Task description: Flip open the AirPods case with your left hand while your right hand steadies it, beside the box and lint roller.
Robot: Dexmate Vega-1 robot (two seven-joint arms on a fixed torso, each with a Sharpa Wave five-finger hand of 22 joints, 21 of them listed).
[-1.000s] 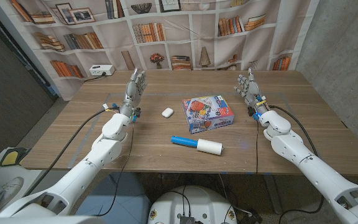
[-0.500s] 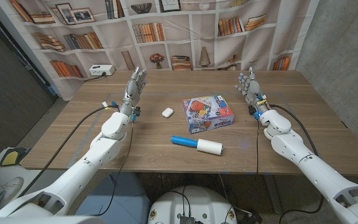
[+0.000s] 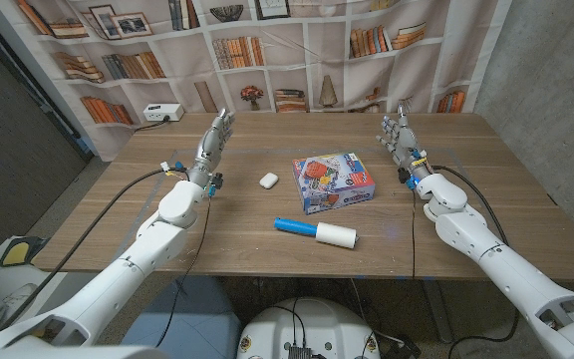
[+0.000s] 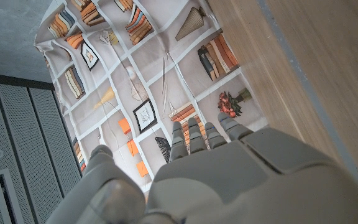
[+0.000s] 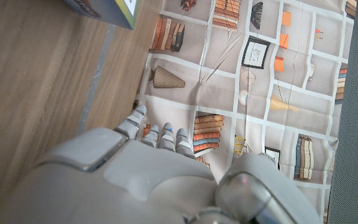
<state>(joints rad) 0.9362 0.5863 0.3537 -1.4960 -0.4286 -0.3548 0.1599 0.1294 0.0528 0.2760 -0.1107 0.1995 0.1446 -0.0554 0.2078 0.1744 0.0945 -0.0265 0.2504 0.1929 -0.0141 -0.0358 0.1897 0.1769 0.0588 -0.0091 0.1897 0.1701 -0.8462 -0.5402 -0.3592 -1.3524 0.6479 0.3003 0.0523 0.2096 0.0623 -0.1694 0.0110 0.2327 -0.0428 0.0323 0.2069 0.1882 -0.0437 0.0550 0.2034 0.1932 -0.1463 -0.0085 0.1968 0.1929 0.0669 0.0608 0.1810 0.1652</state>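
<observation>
Case: we see the white case (image 3: 267, 180) lying lid-down-closed on the bench (image 3: 486, 189), left of the box (image 3: 334, 182), apart from it; its long axis runs roughly left to right, tilted a little.
Box: colourful, lying flat near the bench's middle.
Roller: the lint roller (image 3: 316, 231) lies in front of the box, blue handle toward the left, white roll toward the right.
Left hand: our left hand (image 3: 213, 143) stands raised left of the case, well apart, fingers (image 4: 194, 138) released and holding nothing.
Right hand: our right hand (image 3: 399, 140) stands raised right of the box, fingers (image 5: 160, 134) released, holding nothing.
</observation>
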